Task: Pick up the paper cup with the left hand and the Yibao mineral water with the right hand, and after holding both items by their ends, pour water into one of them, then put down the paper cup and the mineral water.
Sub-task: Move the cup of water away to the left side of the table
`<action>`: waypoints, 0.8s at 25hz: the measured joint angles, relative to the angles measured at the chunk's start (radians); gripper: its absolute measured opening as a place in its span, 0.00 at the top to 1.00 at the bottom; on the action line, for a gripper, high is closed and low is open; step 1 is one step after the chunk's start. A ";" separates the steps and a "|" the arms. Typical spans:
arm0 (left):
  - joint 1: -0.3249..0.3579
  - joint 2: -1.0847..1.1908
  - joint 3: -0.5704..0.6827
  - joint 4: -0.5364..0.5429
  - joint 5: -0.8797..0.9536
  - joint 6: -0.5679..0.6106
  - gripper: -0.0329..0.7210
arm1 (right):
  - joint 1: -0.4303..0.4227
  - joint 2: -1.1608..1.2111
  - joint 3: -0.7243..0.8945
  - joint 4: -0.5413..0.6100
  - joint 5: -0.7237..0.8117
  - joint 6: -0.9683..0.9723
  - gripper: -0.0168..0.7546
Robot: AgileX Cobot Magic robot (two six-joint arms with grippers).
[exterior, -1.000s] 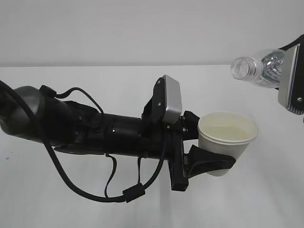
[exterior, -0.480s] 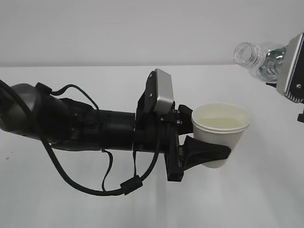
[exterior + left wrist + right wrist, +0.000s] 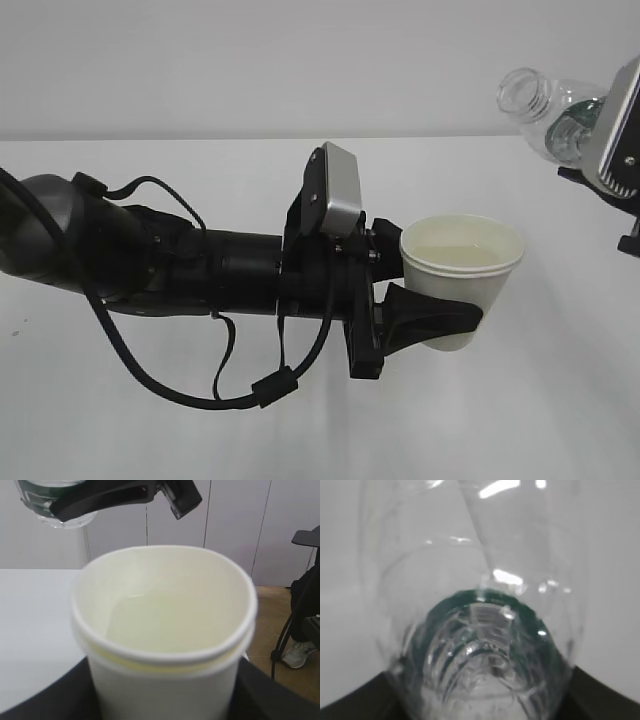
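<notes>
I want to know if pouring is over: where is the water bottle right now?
In the exterior view the water bottle is at the upper right, held in the right gripper, its open neck up and right of the paper cup, apart from it.

Left arm (image 3: 180,265) lies across the middle of the scene above the counter (image 3: 560,400), blocking passage there; its end effector (image 3: 425,315) clamps the paper cup (image 3: 462,280). Open gap between cup rim and the tilted Yibao mineral water (image 3: 545,115) held up right by the right end effector (image 3: 625,150). Counter bare below and right of the cup.

White table (image 3: 120,420), pale panel wall (image 3: 235,525), wood floor (image 3: 262,635).
</notes>
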 joint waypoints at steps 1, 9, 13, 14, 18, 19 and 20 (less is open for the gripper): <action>0.000 0.000 0.000 0.002 0.000 0.000 0.40 | 0.000 0.000 0.000 0.000 0.000 0.010 0.42; 0.042 0.000 0.000 0.016 -0.002 -0.002 0.41 | 0.000 0.000 0.000 0.000 0.000 0.138 0.42; 0.067 0.000 0.000 0.016 -0.002 -0.004 0.41 | 0.000 0.000 0.000 0.000 0.002 0.228 0.42; 0.073 0.000 0.000 0.016 -0.002 -0.005 0.41 | 0.000 0.000 0.000 0.000 0.001 0.242 0.42; 0.081 0.000 0.000 0.016 -0.003 -0.008 0.41 | 0.000 0.000 0.000 0.000 0.004 0.295 0.42; 0.081 0.000 0.000 0.018 -0.004 -0.008 0.41 | 0.000 0.000 0.000 0.000 0.004 0.309 0.42; 0.081 0.000 0.000 0.020 -0.004 -0.008 0.41 | 0.000 0.000 0.000 0.000 0.004 0.318 0.42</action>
